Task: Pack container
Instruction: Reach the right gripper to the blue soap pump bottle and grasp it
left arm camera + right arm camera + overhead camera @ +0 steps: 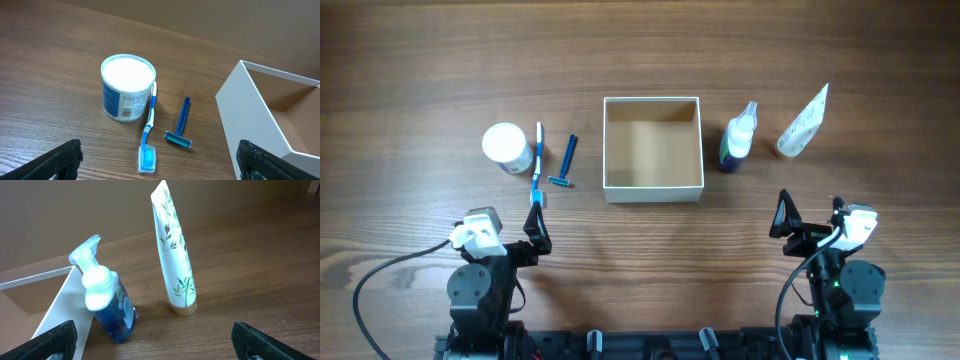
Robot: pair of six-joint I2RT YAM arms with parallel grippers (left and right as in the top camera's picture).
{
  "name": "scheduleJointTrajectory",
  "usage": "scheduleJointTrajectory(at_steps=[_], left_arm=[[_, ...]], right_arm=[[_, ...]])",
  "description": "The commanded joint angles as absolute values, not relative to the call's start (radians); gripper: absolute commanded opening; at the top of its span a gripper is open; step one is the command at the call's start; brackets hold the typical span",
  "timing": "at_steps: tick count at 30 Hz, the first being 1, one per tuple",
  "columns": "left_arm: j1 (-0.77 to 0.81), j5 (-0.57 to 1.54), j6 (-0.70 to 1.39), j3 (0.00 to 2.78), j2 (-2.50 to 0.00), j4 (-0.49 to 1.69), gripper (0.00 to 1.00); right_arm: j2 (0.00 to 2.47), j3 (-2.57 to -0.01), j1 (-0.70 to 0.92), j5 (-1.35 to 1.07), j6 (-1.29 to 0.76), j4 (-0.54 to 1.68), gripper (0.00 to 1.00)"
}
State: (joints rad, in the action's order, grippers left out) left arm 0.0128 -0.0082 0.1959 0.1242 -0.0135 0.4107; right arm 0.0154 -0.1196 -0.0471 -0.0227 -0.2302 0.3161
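Status: nothing packed yet. The container sits mid-worktop between my two arms and shows only its bare tan floor.

Both sets of jaws are spread wide and hold nothing. In each wrist view the fingertips sit out at the bottom corners.

Left of the container:
- razor, flat on the worktop
- toothbrush, flat, handle touching the white jar
- the jar is farthest left

Right of the container:
- pump bottle, upright, just beside the wall
- tube, standing on its cap, farther right

Step in hand, as I judge it, is the first pick.
- Take the razor first on the left, since it lies clear of its neighbours.
- Set the jaws across the handle, not along it, and go straight down until the tips reach the worktop, because the handle is thin.
- Leave the toothbrush for later. Closing on it may shove the jar.
- On the right, take the bottle by its body below the pump. The inner finger has little room against the container wall.
- The tube looks tippy, so close on it gently.

Pose: left gripper and right gripper are parked at the near edge. Both arms are folded low, aimed far toward the items, the left one close above the toothbrush head and the right one well apart from them.
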Motion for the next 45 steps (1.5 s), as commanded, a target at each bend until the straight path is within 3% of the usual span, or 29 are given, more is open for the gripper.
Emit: scheduleJointTrajectory(at_steps=[1,25,32,37,45], left_arm=[[0.007,0.0,0.187,0.121,-0.067,0.407,1.0],[0.007,0.0,0.187,0.121,-0.067,0.407,1.0],[0.007,0.0,0.187,0.121,-0.067,0.407,1.0],[0.007,0.0,0.187,0.121,-0.067,0.408,1.0],[0.007,0.0,0.187,0.121,-0.067,0.408,1.0]], right_arm=[[0.007,-0.115,-0.05,-0.035,-0.239,0.312,1.0],[0.007,-0.115,-0.05,-0.036,-0.239,0.311,1.0],[0.007,-0.116,-0.05,-0.065,-0.567,0.276,1.0],[0.01,-0.192,-0.05,-0.25,-0.411,0.2,1.0],[0.336,-0.727,-0.05,-0.2,-0.181,0.465,1.0]])
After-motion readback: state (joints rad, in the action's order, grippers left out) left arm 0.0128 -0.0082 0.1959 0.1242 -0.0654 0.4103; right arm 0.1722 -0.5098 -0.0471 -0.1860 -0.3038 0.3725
